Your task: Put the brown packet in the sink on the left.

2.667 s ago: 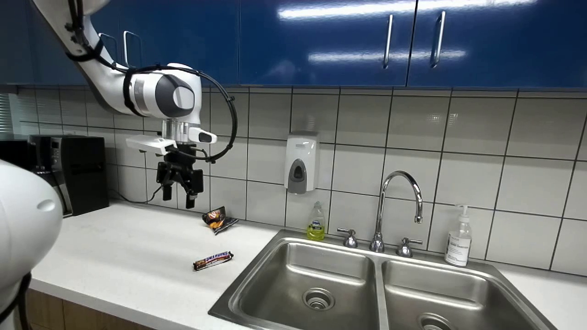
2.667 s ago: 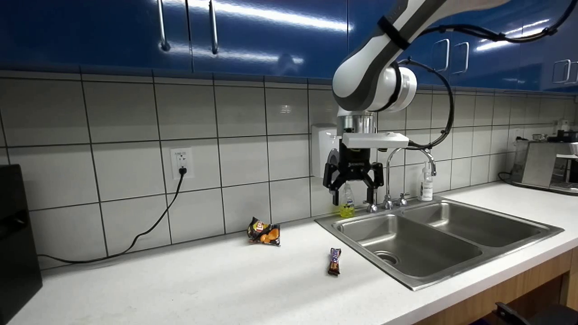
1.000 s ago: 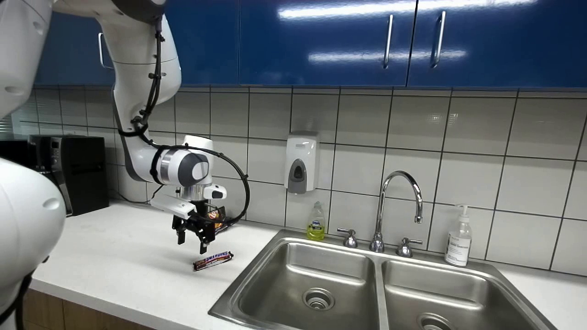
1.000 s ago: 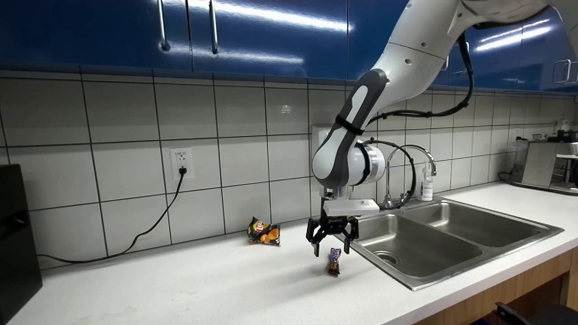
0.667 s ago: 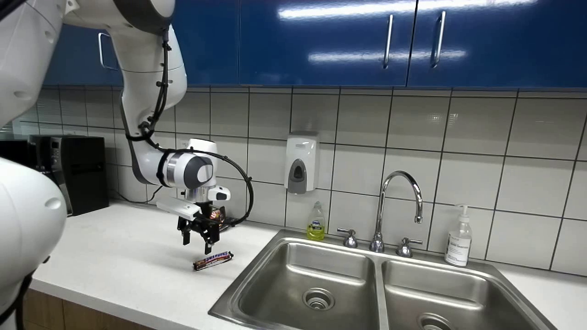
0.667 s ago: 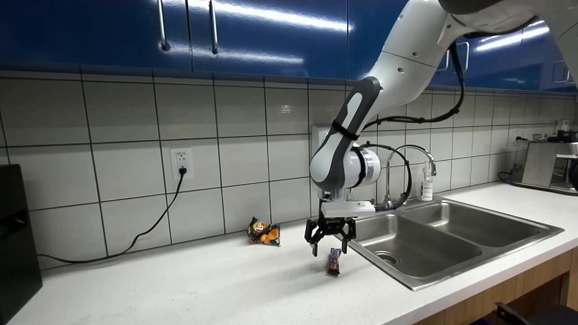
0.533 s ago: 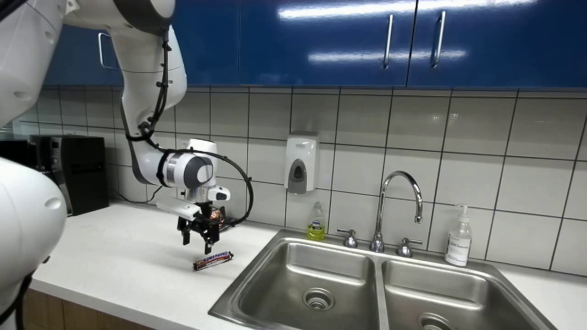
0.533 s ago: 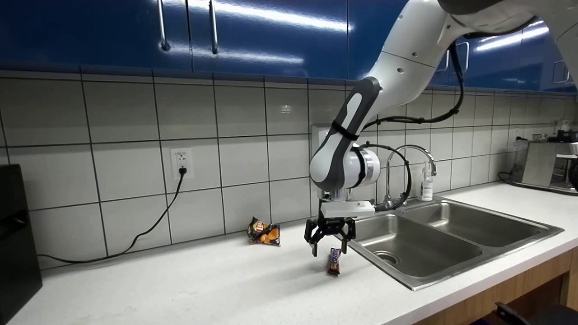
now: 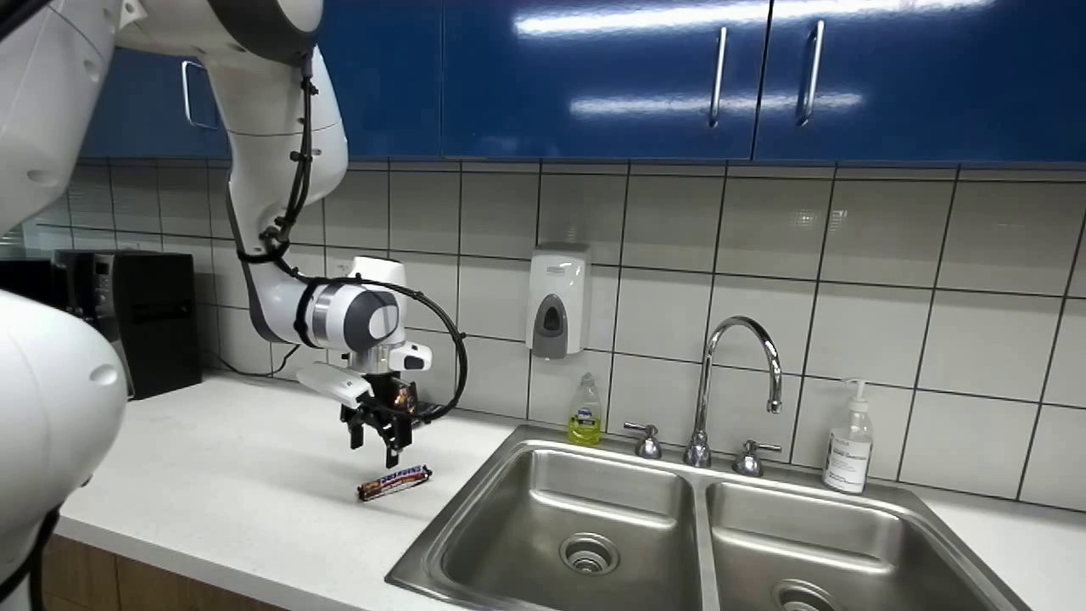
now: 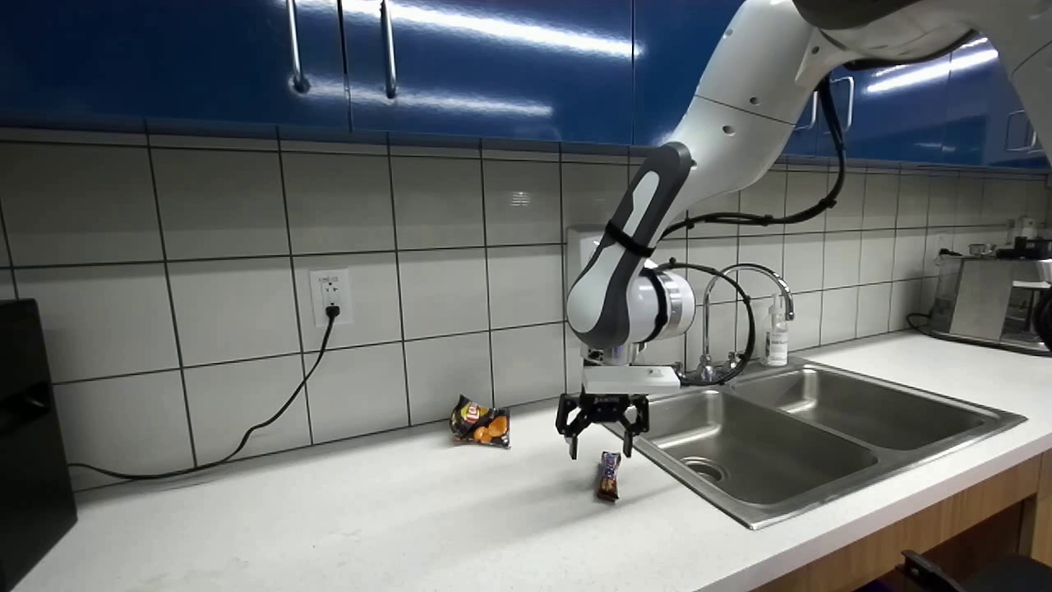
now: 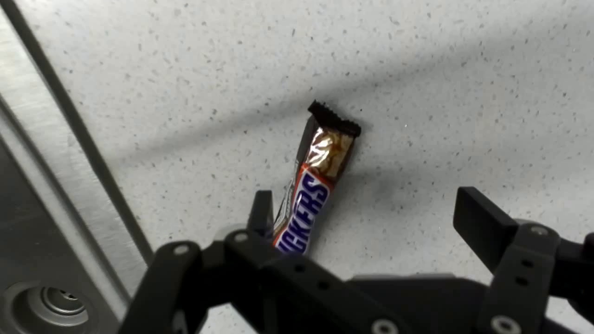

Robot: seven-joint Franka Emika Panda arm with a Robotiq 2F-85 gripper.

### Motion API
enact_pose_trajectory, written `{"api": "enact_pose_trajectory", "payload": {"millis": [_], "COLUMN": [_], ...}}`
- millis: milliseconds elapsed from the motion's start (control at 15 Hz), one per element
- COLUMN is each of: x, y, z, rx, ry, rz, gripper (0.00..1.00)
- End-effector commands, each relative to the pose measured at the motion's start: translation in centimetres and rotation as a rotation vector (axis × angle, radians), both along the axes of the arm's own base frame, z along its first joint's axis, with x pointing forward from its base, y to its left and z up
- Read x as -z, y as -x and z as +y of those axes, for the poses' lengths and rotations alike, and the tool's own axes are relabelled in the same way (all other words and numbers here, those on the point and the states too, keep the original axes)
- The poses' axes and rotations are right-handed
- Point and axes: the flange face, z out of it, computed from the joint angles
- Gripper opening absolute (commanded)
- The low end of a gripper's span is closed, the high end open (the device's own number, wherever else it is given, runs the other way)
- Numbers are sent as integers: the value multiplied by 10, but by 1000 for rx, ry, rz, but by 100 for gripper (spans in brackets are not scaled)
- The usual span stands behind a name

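On the table (image 9: 246, 475), roughly midway between front and back edges, near the left-hand rim of the left sink (image 9: 509, 552): brown packet (image 11: 312, 195), flat, untouched. Above it: jaws, spread wide, nothing pinched. Step in hand, as judged: lining up for the pick. Packet nearer the sink-side jaw in the wrist view; centre before lowering, perhaps by a small shift sinkward. Turn slightly, to meet the long sides squarely. Then lower straight, stop short of pressing into the table, close gently; some crumpling of the wrapper likely.

Hidden in the wrist view: packet's back end, behind the sink-side jaw. Cut off in an exterior view: most of the sink's front rim. Partly covered there: black snack bag (image 9: 406, 396), near the back edge. Hard to make out: exact clearance above the packet.
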Motion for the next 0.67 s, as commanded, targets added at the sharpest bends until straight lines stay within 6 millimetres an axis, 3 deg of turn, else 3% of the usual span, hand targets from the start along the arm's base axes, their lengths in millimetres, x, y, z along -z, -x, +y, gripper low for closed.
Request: {"api": "enact_pose_trajectory", "payload": {"millis": [0, 600], "x": [-4, 6], "y": [-5, -1], "z": [-3, -3], "rx": [127, 326], "ry": [33, 117], "rz": [-33, 9], "gripper": [100, 100]}}
